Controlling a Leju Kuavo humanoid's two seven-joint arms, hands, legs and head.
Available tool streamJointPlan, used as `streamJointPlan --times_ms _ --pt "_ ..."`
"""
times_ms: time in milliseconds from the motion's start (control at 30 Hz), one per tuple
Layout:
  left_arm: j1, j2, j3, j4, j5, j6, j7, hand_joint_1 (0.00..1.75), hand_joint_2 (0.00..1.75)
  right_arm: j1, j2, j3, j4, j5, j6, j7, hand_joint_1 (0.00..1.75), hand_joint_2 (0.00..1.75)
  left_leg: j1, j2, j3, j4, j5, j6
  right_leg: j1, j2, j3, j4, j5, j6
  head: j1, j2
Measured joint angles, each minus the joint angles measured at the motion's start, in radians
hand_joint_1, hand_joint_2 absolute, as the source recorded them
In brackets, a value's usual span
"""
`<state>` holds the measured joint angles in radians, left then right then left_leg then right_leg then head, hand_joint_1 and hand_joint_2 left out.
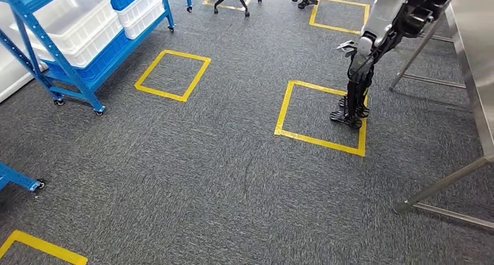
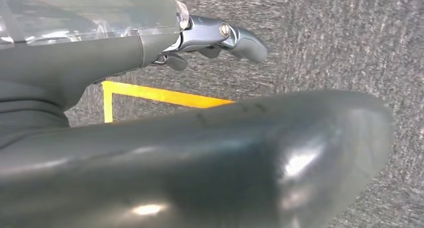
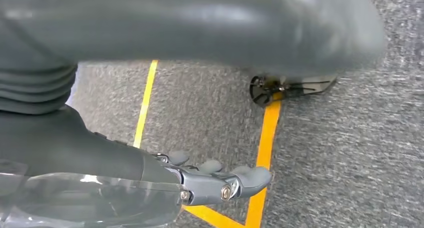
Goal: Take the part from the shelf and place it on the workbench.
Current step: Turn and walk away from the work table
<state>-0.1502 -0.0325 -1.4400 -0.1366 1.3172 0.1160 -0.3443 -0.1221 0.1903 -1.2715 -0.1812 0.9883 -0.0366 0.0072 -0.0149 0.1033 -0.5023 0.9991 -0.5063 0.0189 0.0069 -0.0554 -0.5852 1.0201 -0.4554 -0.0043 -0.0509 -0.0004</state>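
Blue shelf (image 1: 70, 61) left, steel workbench (image 1: 475, 55) right.

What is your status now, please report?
Both hands, left and right, hang over carpet, holding nothing. Blue shelf with white bins ahead left. Another robot beside workbench.

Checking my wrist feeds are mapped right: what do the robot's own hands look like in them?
The two match. The left hand has a smooth dark grey cover with a clear plastic wrap over part of it, then a glossy blue-grey metal thumb link with a round silver screw head and darker rounded fingertips. The right hand shows the same parts.
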Motion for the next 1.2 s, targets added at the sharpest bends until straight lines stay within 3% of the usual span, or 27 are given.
streamJointPlan --times_ms 33,100,167,200,233,267,300,333,400,467,533,567,633,700,733,767,800,833,900,967,1033,1067,1133,1200 --pt "-0.001 0.000 0.000 0.000 0.002 0.000 -0.001 0.00 0.00 0.000 0.000 -0.002 0.000 0.000 -0.001 0.000 0.00 0.00 0.001 0.006 0.003 0.000 -0.004 -0.005 -0.002 0.012 0.001 -0.003 0.001 -0.004 0.000 0.000" --pt "-0.003 -0.001 0.000 0.000 0.003 0.000 -0.004 0.00 0.00 0.002 0.001 -0.006 0.000 -0.001 -0.003 0.000 0.00 0.00 0.004 -0.023 -0.004 0.031 -0.031 -0.017 -0.008 0.034 0.006 -0.011 0.005 -0.012 0.000 0.000" --pt "0.000 -0.001 0.000 0.000 0.003 0.000 -0.005 0.00 0.00 0.001 0.001 -0.009 0.000 -0.001 -0.005 0.000 0.00 0.00 0.012 -0.075 -0.051 0.141 -0.093 -0.028 -0.011 0.055 0.008 -0.014 0.007 -0.018 0.000 0.000" --pt "0.003 -0.001 0.000 0.000 0.003 0.000 -0.005 0.00 0.00 0.001 0.001 -0.010 0.000 -0.001 -0.005 0.000 0.00 0.00 0.015 -0.087 -0.086 0.211 -0.123 -0.032 -0.011 0.068 0.007 -0.013 0.007 -0.019 0.000 0.000" --pt "0.005 -0.001 0.000 0.000 0.003 0.000 -0.004 0.00 0.00 0.001 0.001 -0.011 0.000 -0.001 -0.005 0.000 0.00 0.00 0.017 -0.092 -0.114 0.265 -0.138 -0.034 -0.011 0.082 0.007 -0.013 0.006 -0.020 0.000 0.000" --pt "0.007 -0.001 0.000 0.000 0.003 0.000 -0.004 0.00 0.00 0.002 0.001 -0.011 0.000 -0.001 -0.005 0.000 0.00 0.00 0.019 -0.094 -0.129 0.286 -0.134 -0.035 -0.010 0.097 0.008 -0.013 0.006 -0.020 0.000 0.000" --pt "0.007 -0.001 0.000 0.000 0.003 0.000 -0.004 0.00 0.00 0.002 0.001 -0.011 0.000 -0.001 -0.005 0.000 0.00 0.00 0.020 -0.095 -0.126 0.268 -0.109 -0.035 -0.010 0.111 0.010 -0.012 0.006 -0.019 0.000 0.000" --pt "0.007 -0.001 0.000 0.000 0.003 0.000 -0.004 0.00 0.00 0.003 0.001 -0.012 0.000 -0.001 -0.005 0.001 0.00 0.00 0.022 -0.101 -0.106 0.214 -0.069 -0.034 -0.011 0.125 0.012 -0.011 0.005 -0.018 0.000 0.000" --pt "0.006 0.000 0.000 0.000 0.003 -0.001 -0.005 0.00 0.00 0.002 0.002 -0.012 0.000 -0.002 -0.005 0.002 0.00 0.00 0.026 -0.145 -0.052 0.080 0.000 -0.030 -0.011 0.151 0.013 -0.008 0.003 -0.013 0.000 0.000" --pt "0.006 0.000 0.000 0.000 0.003 -0.002 -0.006 0.00 0.00 0.001 0.002 -0.012 0.000 -0.006 -0.006 0.003 0.00 0.00 0.025 -0.183 -0.027 0.015 0.018 -0.024 -0.014 0.173 0.007 -0.006 0.006 -0.001 0.000 0.000" --pt "0.004 -0.001 -0.002 0.000 0.003 -0.007 -0.008 0.00 0.00 0.004 0.002 -0.014 0.000 -0.011 -0.006 0.004 0.00 0.00 0.022 -0.173 -0.023 0.006 0.019 -0.013 -0.019 0.195 0.001 -0.008 0.011 0.016 0.000 0.000" --pt "0.003 -0.001 -0.004 0.000 0.002 -0.009 -0.009 0.00 0.00 0.006 0.002 -0.014 0.000 -0.013 -0.006 0.005 0.00 0.00 0.022 -0.161 -0.020 0.000 0.023 -0.005 -0.019 0.190 -0.002 -0.004 0.008 0.021 0.000 0.000" --pt "0.000 -0.001 -0.006 0.000 0.002 -0.011 -0.013 0.00 0.00 0.007 0.002 -0.016 0.000 -0.016 -0.006 0.005 0.00 0.00 0.023 -0.134 -0.013 -0.015 0.032 0.011 -0.014 0.140 -0.029 0.050 -0.026 0.027 0.000 0.000" --pt "0.001 -0.001 -0.007 0.000 0.002 -0.012 -0.015 0.00 0.00 0.005 0.002 -0.018 0.000 -0.018 -0.005 0.004 0.00 0.00 0.018 -0.102 -0.012 -0.019 0.033 0.018 -0.014 0.081 -0.093 0.179 -0.093 0.028 0.000 0.000" --pt "0.002 -0.001 -0.007 0.000 0.002 -0.012 -0.015 0.00 0.00 0.004 0.002 -0.019 0.000 -0.018 -0.004 0.004 0.00 0.00 0.016 -0.086 -0.012 -0.019 0.032 0.019 -0.015 0.070 -0.124 0.241 -0.116 0.029 0.000 0.000" --pt "0.003 -0.001 -0.007 0.000 0.003 -0.012 -0.015 0.00 0.00 0.005 0.002 -0.019 0.000 -0.018 -0.003 0.004 0.00 0.00 0.015 -0.070 -0.012 -0.019 0.031 0.020 -0.016 0.064 -0.139 0.274 -0.122 0.030 0.000 0.000" --pt "0.002 -0.001 -0.008 0.000 0.004 -0.012 -0.015 0.00 0.00 0.006 0.002 -0.019 0.000 -0.018 -0.003 0.004 0.00 0.00 0.014 -0.055 -0.011 -0.018 0.029 0.019 -0.018 0.060 -0.134 0.266 -0.108 0.031 0.000 0.000" --pt "0.001 -0.001 -0.008 0.000 0.006 -0.012 -0.016 0.00 0.00 0.007 0.002 -0.019 0.000 -0.017 -0.002 0.004 0.00 0.00 0.015 -0.042 -0.010 -0.017 0.027 0.017 -0.019 0.052 -0.107 0.219 -0.079 0.031 0.001 0.000" --pt "0.000 -0.002 -0.008 0.000 0.012 -0.011 -0.019 0.00 0.00 0.006 0.002 -0.019 0.000 -0.014 0.001 0.006 0.00 0.00 0.012 -0.018 -0.005 -0.013 0.018 0.009 -0.016 0.008 -0.027 0.077 -0.022 0.025 0.000 0.000" --pt "0.001 -0.002 -0.008 0.000 0.018 -0.011 -0.022 0.00 0.00 0.004 0.003 -0.019 0.000 -0.009 0.004 0.007 0.00 0.00 0.007 0.000 -0.001 -0.008 0.009 -0.002 -0.011 -0.021 0.016 0.000 -0.005 0.015 0.000 0.000" --pt "0.001 -0.001 -0.008 0.000 0.025 -0.011 -0.023 0.00 0.00 0.004 0.003 -0.019 0.000 -0.002 0.006 0.007 0.00 0.00 0.007 0.018 0.006 -0.008 0.003 -0.012 -0.007 -0.003 0.016 -0.007 -0.006 0.004 0.000 0.000" --pt "0.002 -0.001 -0.008 0.000 0.029 -0.011 -0.023 0.00 0.00 0.005 0.003 -0.019 0.000 0.002 0.007 0.008 0.00 0.00 0.009 0.017 0.009 -0.005 -0.001 -0.019 -0.008 0.009 0.016 -0.010 -0.005 -0.001 0.000 0.000" --pt "0.005 -0.001 -0.007 0.000 0.039 -0.010 -0.026 0.00 0.00 0.003 0.004 -0.018 0.000 0.010 0.008 0.012 0.00 0.00 0.014 -0.027 -0.005 0.040 -0.037 -0.030 -0.013 0.031 0.018 -0.015 0.000 -0.012 0.000 0.000" --pt "0.016 -0.001 -0.007 0.000 0.047 -0.008 -0.032 0.00 0.00 0.001 0.004 -0.015 0.000 0.017 0.009 0.016 0.00 0.00 0.018 -0.080 -0.060 0.162 -0.104 -0.036 -0.014 0.056 0.017 -0.016 0.003 -0.019 0.000 0.000"
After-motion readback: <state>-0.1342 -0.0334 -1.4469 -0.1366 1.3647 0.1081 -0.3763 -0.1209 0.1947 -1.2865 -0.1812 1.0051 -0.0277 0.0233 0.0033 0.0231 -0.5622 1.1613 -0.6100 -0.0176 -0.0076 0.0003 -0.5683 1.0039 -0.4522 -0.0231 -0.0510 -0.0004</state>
